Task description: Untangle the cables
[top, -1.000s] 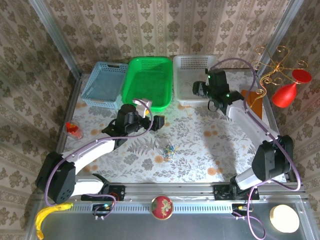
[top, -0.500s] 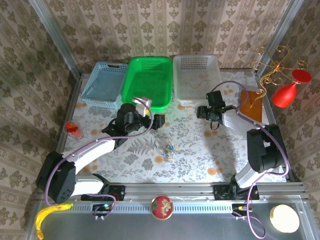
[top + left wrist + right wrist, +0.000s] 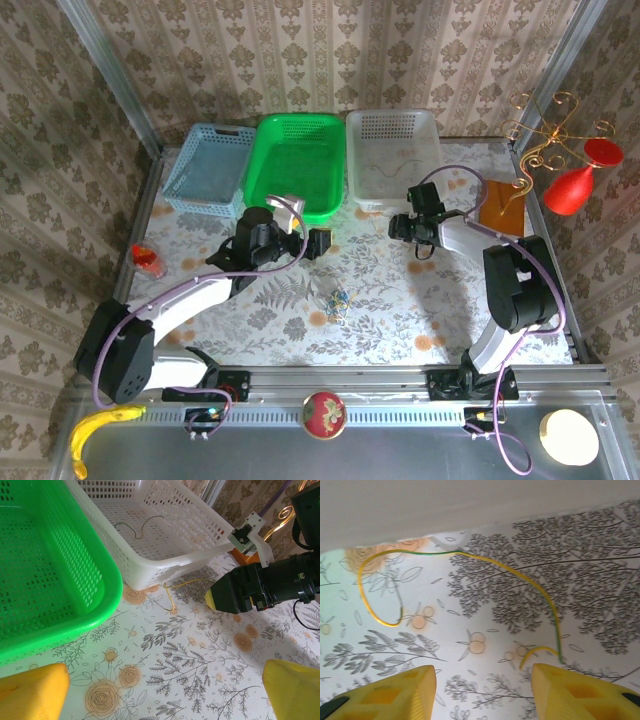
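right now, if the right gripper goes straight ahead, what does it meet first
Probably the yellow cable lying on the table ahead of the right gripper, with the white basket wall beyond; depth is hard to judge.

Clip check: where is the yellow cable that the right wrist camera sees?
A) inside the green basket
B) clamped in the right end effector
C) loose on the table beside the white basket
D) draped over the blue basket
C: the yellow cable lies loose on the table next to the white basket, with the right end effector open over it.
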